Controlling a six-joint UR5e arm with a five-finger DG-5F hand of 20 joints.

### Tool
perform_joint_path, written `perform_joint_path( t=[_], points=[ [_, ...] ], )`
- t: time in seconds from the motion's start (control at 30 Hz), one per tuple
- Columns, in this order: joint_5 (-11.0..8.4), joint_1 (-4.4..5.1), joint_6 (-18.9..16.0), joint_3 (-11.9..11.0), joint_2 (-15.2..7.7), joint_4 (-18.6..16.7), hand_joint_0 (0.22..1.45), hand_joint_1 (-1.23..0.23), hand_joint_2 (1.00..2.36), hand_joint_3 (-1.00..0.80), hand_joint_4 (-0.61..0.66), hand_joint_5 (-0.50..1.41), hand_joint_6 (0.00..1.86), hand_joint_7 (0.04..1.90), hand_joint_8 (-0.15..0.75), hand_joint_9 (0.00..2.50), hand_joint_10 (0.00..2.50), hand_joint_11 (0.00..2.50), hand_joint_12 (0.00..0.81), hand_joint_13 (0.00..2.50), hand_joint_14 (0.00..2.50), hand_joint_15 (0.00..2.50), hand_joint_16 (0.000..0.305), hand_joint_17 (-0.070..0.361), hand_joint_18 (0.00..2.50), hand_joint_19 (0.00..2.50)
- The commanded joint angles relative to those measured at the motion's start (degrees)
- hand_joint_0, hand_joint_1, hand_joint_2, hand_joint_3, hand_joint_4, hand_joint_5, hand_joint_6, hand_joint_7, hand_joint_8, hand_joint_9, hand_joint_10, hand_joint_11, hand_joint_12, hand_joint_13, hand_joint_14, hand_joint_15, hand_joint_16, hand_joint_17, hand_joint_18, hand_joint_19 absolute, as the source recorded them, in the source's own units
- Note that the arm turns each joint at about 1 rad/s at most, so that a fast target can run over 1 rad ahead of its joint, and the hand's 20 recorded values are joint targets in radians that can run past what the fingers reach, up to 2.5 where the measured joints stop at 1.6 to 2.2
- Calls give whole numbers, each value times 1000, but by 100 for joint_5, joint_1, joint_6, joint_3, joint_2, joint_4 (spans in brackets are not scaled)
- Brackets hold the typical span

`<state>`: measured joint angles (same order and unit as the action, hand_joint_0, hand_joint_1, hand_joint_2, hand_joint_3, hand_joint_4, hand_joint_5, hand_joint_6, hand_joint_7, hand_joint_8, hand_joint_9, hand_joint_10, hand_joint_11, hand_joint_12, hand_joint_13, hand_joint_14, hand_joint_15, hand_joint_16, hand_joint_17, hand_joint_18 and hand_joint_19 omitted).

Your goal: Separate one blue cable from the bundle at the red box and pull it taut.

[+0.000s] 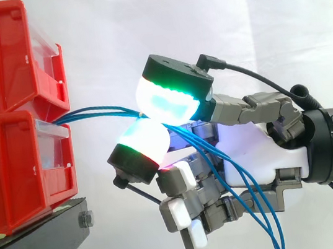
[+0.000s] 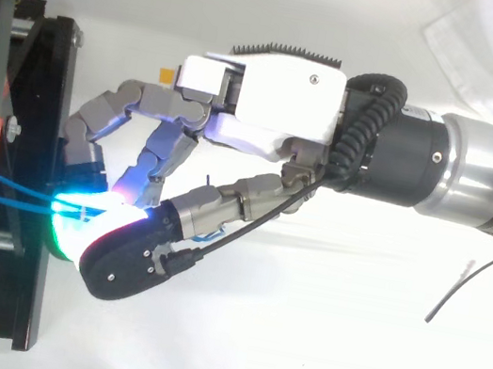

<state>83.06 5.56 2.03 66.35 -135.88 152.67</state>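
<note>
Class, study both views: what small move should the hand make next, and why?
Probably draw the hand slightly away from the red box. Its glowing pads pinch the blue cables, which arc loosely between box and pads and are not yet taut.

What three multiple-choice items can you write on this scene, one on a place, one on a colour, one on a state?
1. Where do the bins stand?
A. on a black stand
B. on the floor
C. on a shelf
2. What colour are the cables?
A. green
B. blue
C. yellow
3. How is the hand?
A. open, away from the cables
B. shut on cables
C. shut on nothing
Key: 1 A, the stand lies under them; 2 B, they are blue throughout; 3 B, two glowing pads pinch them.
</note>
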Motion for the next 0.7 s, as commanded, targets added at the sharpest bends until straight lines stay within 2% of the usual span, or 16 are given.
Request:
perform_joint_path(
  t=[0.0,0.1,0.17,0.3,0.47,0.67],
  points=[
    [0,-2,34,1,0,-10,691,-864,1018,-258,-16,-161,908,1185,323,1118,23,846,371,1085,23,592,51,114,918,759],
    [0,-2,69,1,0,-1,758,-908,1015,-334,-73,-167,916,1210,312,1104,24,849,360,1079,22,593,50,112,907,760],
    [0,-2,78,1,0,-1,792,-915,1006,-429,-106,-170,923,1155,298,1104,24,846,356,1078,24,592,49,110,897,753],
    [0,-2,78,-8,0,-10,819,-922,1000,-500,-96,-171,921,1152,296,1115,21,848,350,1081,24,601,48,109,890,759],
    [0,-2,139,1,0,-18,756,-936,1000,-500,-12,-164,908,1113,296,1137,21,844,348,1095,24,599,48,109,913,739],
    [0,-2,139,1,0,-10,568,-877,1000,-500,65,-155,899,1068,311,1172,24,860,363,1128,23,619,50,112,932,787]
  ],
)
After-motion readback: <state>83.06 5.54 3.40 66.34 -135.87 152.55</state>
